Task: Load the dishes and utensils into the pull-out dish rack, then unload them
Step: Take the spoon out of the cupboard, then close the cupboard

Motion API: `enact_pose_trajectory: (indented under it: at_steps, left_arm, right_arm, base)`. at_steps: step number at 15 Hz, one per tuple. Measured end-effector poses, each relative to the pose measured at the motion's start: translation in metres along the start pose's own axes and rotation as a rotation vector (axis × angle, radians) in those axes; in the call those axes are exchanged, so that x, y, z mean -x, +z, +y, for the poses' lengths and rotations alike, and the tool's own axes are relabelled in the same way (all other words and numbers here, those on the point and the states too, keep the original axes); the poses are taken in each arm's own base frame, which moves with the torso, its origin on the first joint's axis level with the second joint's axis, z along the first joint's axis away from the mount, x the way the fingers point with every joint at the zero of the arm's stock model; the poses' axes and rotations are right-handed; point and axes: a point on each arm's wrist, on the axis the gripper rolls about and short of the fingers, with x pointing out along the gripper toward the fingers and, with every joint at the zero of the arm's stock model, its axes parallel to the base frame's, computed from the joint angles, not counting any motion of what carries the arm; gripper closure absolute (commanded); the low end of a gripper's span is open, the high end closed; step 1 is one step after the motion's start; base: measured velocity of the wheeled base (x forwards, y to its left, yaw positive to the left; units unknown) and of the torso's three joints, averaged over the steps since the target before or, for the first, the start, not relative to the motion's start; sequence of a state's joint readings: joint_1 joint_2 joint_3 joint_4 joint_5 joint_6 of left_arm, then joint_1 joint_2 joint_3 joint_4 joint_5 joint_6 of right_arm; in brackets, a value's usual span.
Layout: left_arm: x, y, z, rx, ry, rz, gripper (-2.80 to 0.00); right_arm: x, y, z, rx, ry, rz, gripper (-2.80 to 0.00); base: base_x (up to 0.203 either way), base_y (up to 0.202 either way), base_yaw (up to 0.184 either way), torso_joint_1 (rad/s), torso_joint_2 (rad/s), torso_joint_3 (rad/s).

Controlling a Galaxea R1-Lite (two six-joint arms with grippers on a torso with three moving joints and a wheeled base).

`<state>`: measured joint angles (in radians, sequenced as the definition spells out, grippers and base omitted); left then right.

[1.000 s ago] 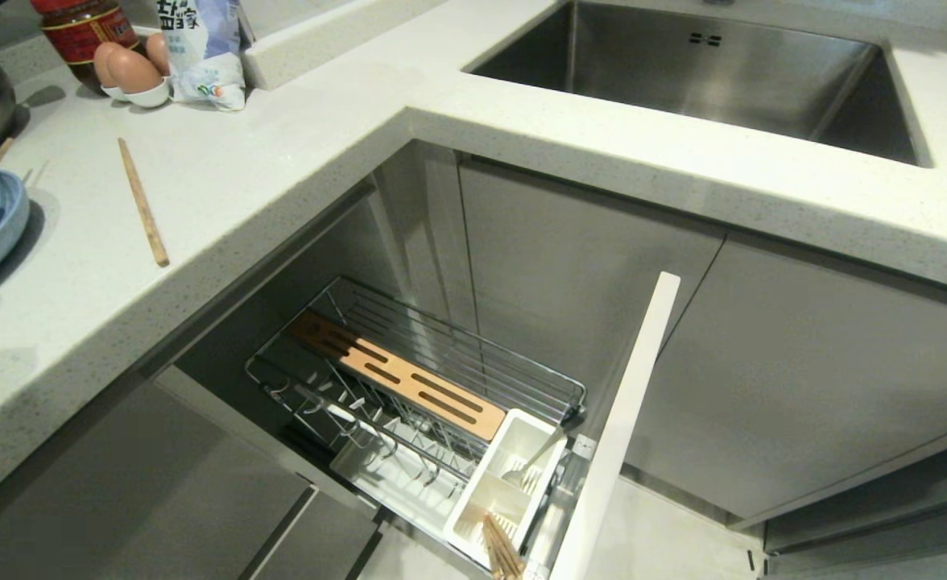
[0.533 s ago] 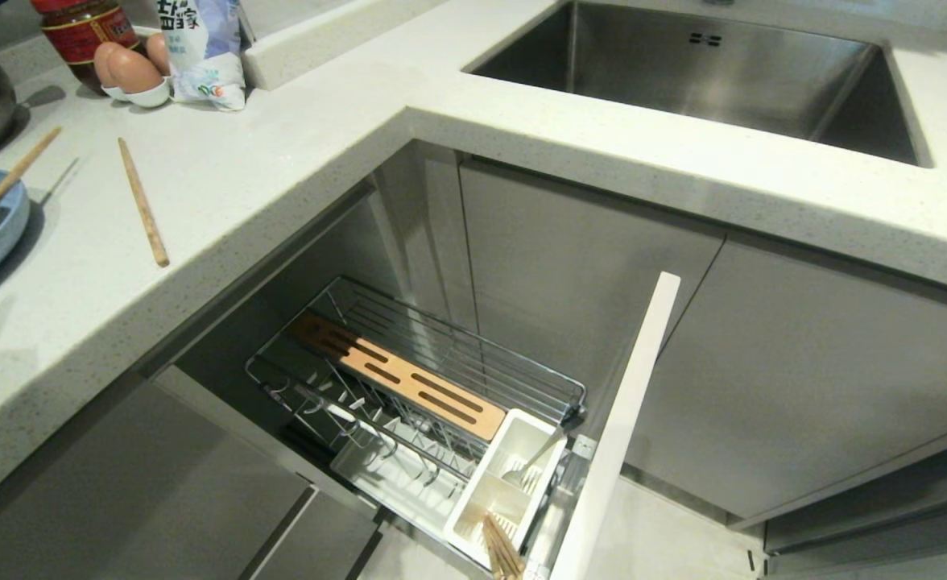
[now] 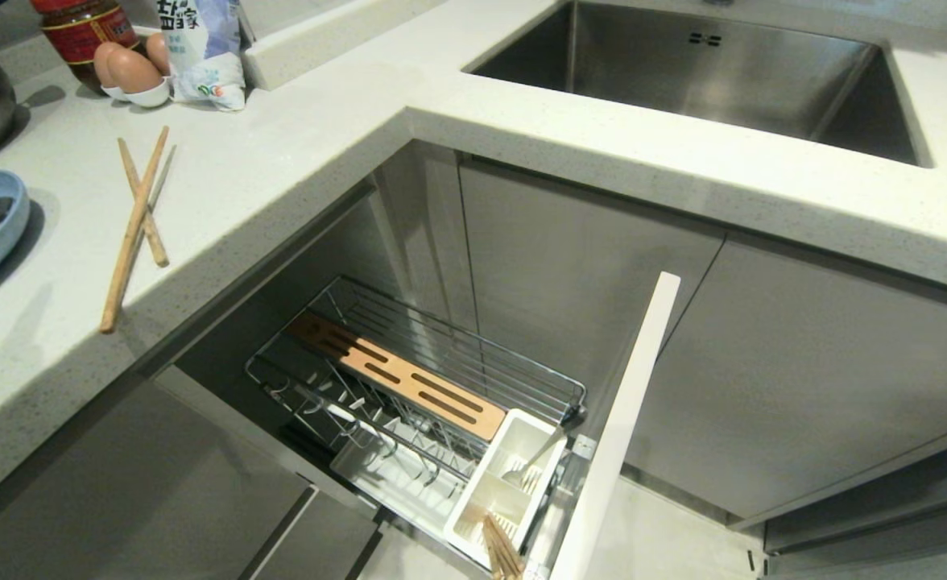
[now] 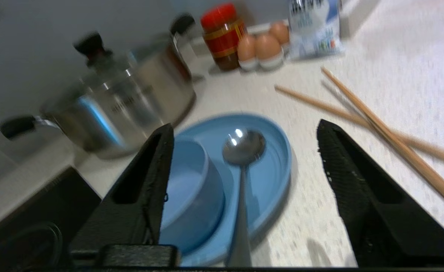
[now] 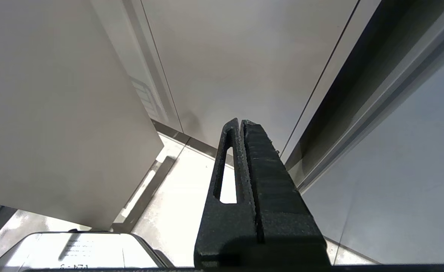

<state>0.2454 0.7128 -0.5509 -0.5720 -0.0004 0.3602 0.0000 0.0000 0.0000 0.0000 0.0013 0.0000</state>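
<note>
Two chopsticks point(image 3: 131, 221) crossed on the bench, one plate point(image 4: 271, 158), one bowl point(image 4: 191, 189), one spoon point(image 4: 242, 151), three eggs point(image 4: 263, 47), one pot point(image 4: 131, 105).

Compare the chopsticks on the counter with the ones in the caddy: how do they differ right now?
The chopsticks on the counter lie flat and crossed over each other, in full view; the chopsticks in the caddy stand tilted in the white caddy of the pull-out rack, only their upper ends showing. The counter pair sits high, the caddy bundle low by the floor. Both are light wood.
</note>
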Motion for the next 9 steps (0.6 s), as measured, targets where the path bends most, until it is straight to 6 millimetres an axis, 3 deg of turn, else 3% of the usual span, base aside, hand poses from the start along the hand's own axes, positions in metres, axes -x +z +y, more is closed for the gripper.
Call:
enact_pose_trajectory:
  at_steps: [1, 2, 5, 9]
  left_arm:
    - [-0.001, 0.006, 0.002, 0.003, 0.007, -0.020, -1.71]
    - [-0.002, 0.014, 0.005, 0.011, 0.013, -0.042, 0.00]
    - [-0.007, 0.043, 0.016, 0.066, 0.028, -0.085, 0.00]
    - [-0.015, 0.099, 0.037, 0.231, 0.041, -0.149, 0.00]
  right_arm:
    - [0.000, 0.000, 0.000, 0.000, 0.000, 0.000, 0.00]
    - [0.000, 0.000, 0.000, 0.000, 0.000, 0.000, 0.00]
    - [0.000, 0.000, 0.000, 0.000, 0.000, 0.000, 0.00]
    - [0.000, 0.000, 0.000, 0.000, 0.000, 0.000, 0.00]
  base:
    - [0.000, 0.000, 0.000, 0.000, 0.00, 0.000]
    - [0.000, 0.000, 0.000, 0.000, 0.00, 0.000]
    - [0.000, 0.000, 0.000, 0.000, 0.00, 0.000]
    - [0.000, 0.000, 0.000, 0.000, 0.00, 0.000]
